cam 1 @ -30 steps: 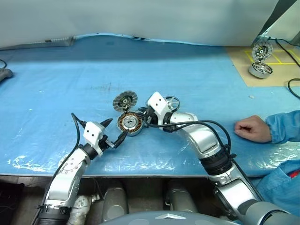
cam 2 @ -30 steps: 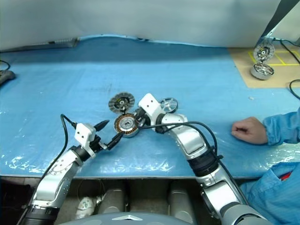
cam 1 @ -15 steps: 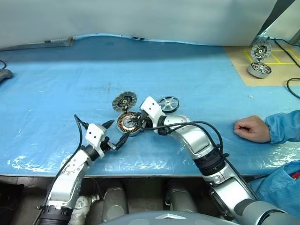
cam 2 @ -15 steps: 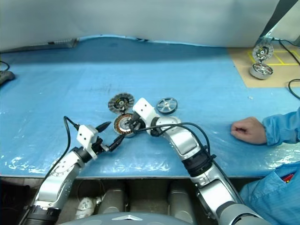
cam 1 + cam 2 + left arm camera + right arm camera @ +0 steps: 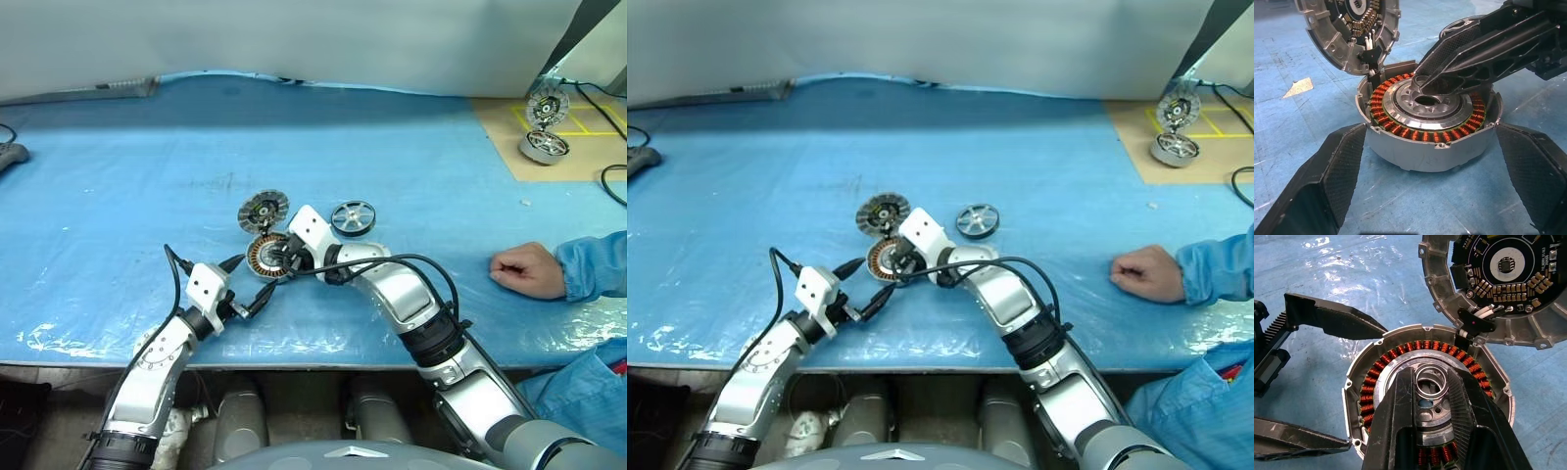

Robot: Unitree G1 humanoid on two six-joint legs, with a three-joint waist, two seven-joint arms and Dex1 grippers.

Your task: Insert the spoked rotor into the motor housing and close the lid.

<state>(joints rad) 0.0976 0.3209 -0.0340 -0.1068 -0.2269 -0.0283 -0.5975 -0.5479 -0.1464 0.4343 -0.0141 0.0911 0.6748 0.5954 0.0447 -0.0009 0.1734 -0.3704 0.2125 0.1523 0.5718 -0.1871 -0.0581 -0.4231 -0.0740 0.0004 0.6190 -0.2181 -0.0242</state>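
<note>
Nearest the table's front edge, the left gripper sits low over the blue plastic sheet with its two black fingers spread wide, one on each side of the motor housing and touching neither wall. The housing lies flat on the sheet, its ring of copper windings exposed around a silver centre. Over that centre the right gripper reaches down from the other side, its fingers drawn close on a small loose metal ring over the middle of the housing. The lid stands tilted open at the housing's far edge, joined there by short wires, its inner face showing a dark circuit board. The spoked rotor lies flat on the sheet just beyond the right arm, apart from the housing. Farther right, a person's hand rests on the table, and a second motor unit sits at the far right corner
</note>
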